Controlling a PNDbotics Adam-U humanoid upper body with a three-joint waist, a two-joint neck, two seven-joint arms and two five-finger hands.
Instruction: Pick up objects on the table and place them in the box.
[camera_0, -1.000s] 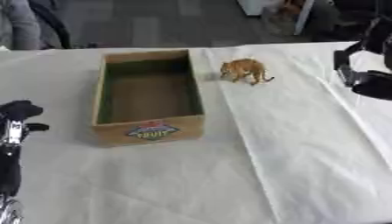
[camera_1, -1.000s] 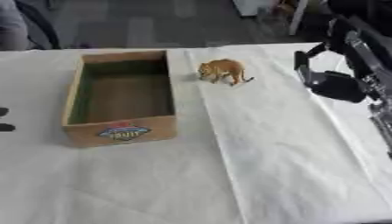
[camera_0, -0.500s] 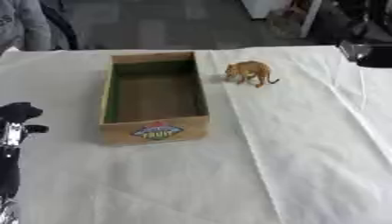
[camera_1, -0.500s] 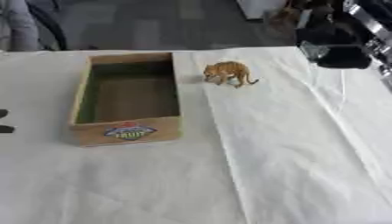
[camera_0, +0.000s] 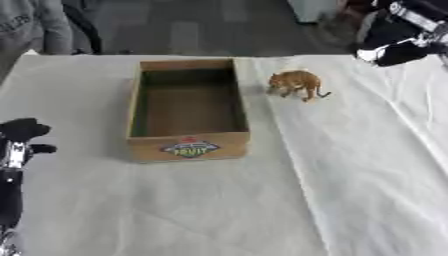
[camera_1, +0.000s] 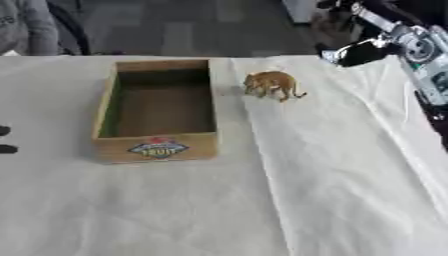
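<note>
Your left hand (camera_0: 19, 131) hangs above the near left edge of the desk (camera_0: 350, 190), and you cannot tell how its fingers are set. The box (camera_0: 187, 114) sits mid-desk. The tiger figure (camera_0: 296, 83) stands just right of its far end. Your right hand (camera_1: 360, 50) hangs beyond it, finger state unclear.

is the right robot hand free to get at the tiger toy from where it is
Probably yes. The right robot hand hangs above the table's far right, and the tiger toy stands alone on the white cloth beside the box, with nothing between them.
</note>
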